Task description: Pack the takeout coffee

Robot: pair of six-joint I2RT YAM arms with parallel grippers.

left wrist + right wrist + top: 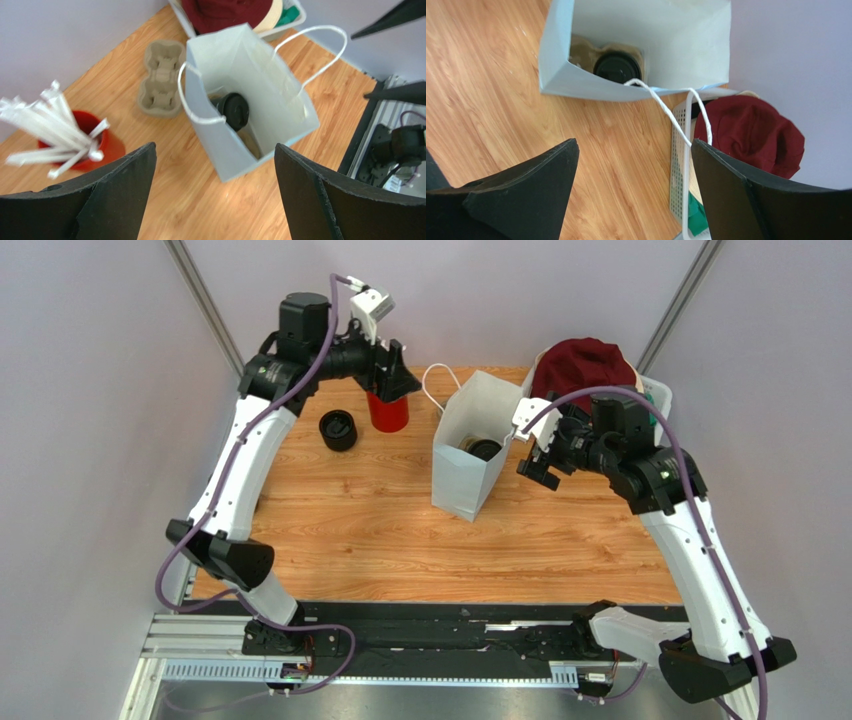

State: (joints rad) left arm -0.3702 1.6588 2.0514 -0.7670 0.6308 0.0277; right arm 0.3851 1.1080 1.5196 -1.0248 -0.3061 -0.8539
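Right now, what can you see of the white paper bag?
The white paper bag stands upright and open on the wooden table. It has two white cord handles. Inside it, a cup with a black lid sits in a brown cardboard tray.

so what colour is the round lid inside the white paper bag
Black: the round plastic lid shows clearest in the right wrist view.
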